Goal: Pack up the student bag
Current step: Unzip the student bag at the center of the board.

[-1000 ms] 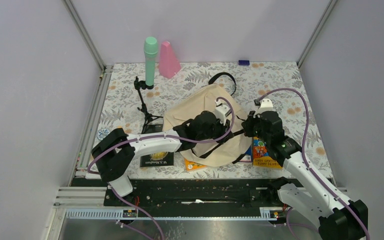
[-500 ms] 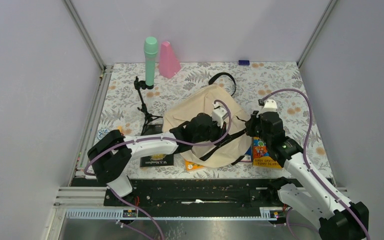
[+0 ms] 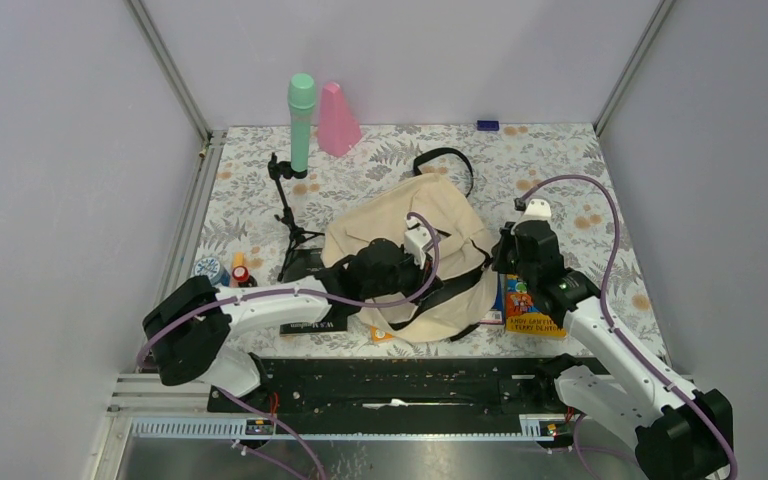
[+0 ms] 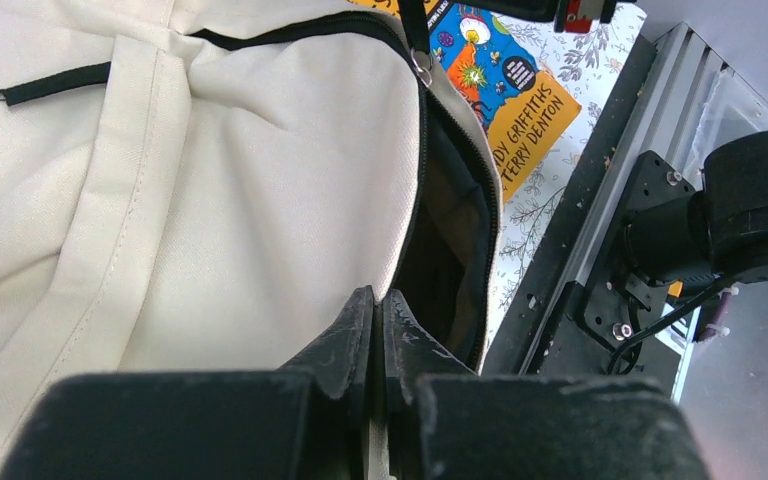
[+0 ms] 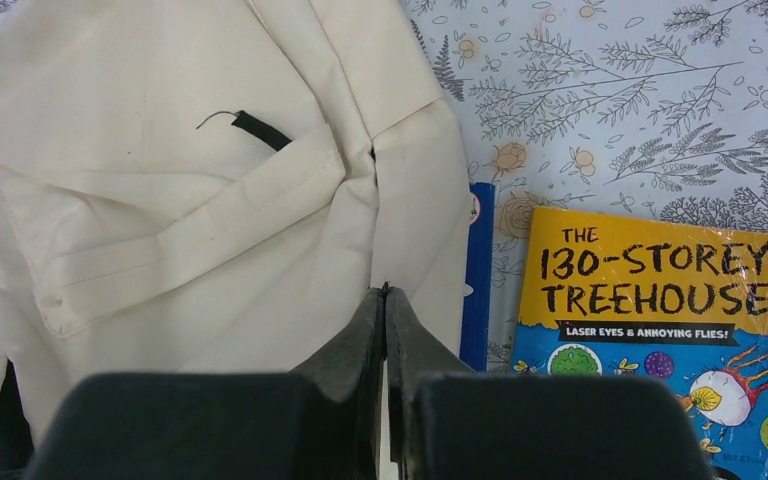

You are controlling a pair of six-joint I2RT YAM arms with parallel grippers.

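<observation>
Overhead, the bench [image 3: 560, 150], covered in a grey fern-and-flower print, sits inside pale lilac walls with aluminium posts at the back corners. The student bag [image 3: 380, 215] lies slumped at its middle, between both arms. A mint-green cylinder [image 3: 301, 120] and a pink tapered block [image 3: 338, 120] stand at the back left, with a small black tripod [image 3: 287, 215] near them.

From the left wrist, the left gripper [image 4: 375, 300] has its fingers pressed together against cream cloth beside the bag's unzipped, black-trimmed mouth. Whether cloth is caught cannot be told.

From the right wrist, the right gripper [image 5: 384, 295] is likewise closed tight over the bag's fabric. A yellow book [image 5: 660, 300] lies flat on the print nearby.
</observation>
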